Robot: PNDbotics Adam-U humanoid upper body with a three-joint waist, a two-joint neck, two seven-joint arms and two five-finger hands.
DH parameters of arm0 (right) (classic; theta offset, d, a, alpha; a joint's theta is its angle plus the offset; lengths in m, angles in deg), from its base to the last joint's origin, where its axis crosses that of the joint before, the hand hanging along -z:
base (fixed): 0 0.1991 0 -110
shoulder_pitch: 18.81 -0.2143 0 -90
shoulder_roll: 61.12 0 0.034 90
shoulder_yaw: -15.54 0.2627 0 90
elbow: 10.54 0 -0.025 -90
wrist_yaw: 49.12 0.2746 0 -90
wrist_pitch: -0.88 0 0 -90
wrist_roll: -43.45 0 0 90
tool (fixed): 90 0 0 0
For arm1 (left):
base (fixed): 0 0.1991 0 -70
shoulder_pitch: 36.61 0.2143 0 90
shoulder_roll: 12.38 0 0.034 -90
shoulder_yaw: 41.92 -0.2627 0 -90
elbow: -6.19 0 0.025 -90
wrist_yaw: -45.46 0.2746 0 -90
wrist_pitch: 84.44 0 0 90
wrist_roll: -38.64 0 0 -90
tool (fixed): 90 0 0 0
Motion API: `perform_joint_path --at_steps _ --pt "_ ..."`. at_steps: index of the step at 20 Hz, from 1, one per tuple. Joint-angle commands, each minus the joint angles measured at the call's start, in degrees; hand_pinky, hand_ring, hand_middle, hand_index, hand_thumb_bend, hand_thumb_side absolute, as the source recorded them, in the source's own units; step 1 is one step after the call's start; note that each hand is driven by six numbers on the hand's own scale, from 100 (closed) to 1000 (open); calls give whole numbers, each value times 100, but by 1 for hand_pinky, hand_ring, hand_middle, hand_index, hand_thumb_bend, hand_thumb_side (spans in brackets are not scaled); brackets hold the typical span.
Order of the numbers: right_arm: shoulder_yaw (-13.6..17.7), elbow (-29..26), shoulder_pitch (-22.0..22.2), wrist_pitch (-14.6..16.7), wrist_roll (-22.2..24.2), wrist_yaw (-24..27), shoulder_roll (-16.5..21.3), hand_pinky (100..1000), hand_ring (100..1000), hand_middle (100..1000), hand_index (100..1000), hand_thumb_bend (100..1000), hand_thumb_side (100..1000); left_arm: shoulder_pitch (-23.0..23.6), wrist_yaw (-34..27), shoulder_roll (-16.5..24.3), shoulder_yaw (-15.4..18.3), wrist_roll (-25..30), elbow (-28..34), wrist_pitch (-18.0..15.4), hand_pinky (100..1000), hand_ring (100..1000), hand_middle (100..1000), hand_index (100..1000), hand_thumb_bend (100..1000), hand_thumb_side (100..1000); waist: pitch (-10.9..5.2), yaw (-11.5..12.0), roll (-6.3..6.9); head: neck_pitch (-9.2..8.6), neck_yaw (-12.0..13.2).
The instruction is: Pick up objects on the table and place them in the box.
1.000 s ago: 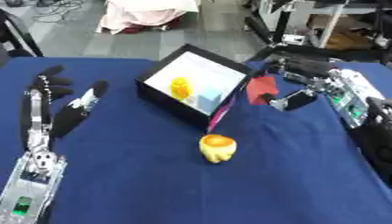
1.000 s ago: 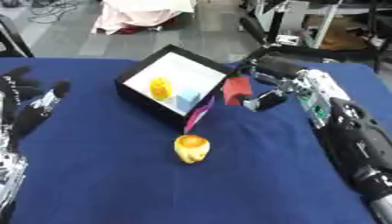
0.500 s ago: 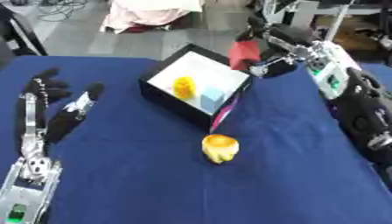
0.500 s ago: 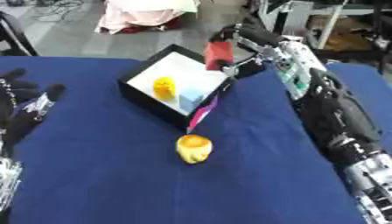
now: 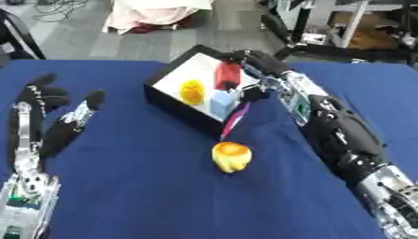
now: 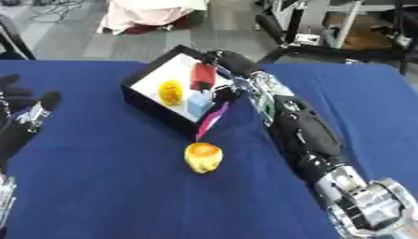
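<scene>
A black box (image 5: 167, 94) with a white inside stands at the table's far middle, its magenta flap (image 5: 235, 120) hanging at the near corner. Inside lie a yellow object (image 5: 192, 91) and a light blue cube (image 5: 221, 103). My right hand (image 5: 254, 65) reaches over the box's far right side, shut on a red object (image 5: 226, 75) held above the white floor. A yellow bell-pepper-shaped object (image 5: 231, 157) lies on the blue cloth just in front of the box. My left hand (image 5: 51, 114) rests open at the left, fingers up.
The blue cloth (image 5: 147, 196) covers the whole table. Beyond its far edge is a grey floor with a pink bundle (image 5: 155, 15) and metal frames (image 5: 326, 23) at the right. My right forearm (image 5: 343, 140) crosses the table's right half.
My right hand has carried the red object from the box's right side leftward, so it is now over the box's inside. The left hand has hardly moved.
</scene>
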Motion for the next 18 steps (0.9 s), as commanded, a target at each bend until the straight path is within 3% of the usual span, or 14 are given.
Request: perform_joint_path --at_steps 1,4,7,8,9,11,12,18 --pt "-57 -197 -109 55 -43 -188 62 942 915 942 983 100 644 -98 38 29 1 7 138 -16 789 608 580 826 919 581 18 -7 61 -11 5" --pt "-121 -362 -110 113 72 -169 109 958 938 991 997 100 666 -85 35 43 4 5 134 -9 789 608 580 826 920 580 7 -26 58 -11 10" --pt "-202 -640 -65 225 241 54 205 946 926 972 990 100 601 -80 33 56 17 -2 137 -1 790 607 580 827 922 580 1 -64 62 -11 29" --pt "-258 -798 -24 274 340 245 272 939 917 957 986 100 528 -70 34 65 30 -13 136 5 790 607 579 827 922 580 -5 -85 57 -11 37" --pt "-343 -1013 36 321 494 487 365 936 915 952 986 100 509 -53 37 81 44 -26 131 11 790 608 579 827 923 580 -15 -111 45 -11 51" --pt "-565 -1580 205 339 947 1046 602 930 907 916 984 100 253 -16 40 118 68 -46 118 20 790 608 580 828 923 581 -35 -164 13 -11 97" --pt "-681 -1928 312 286 1241 1350 735 929 905 905 981 100 204 -2 42 137 80 -52 113 23 790 608 579 827 924 581 -44 -187 -2 -11 120" --pt "-1234 -4058 1136 -272 2721 2768 1572 918 885 835 948 100 225 45 55 221 146 -89 93 55 791 606 580 829 923 582 -83 -296 -61 -11 184"
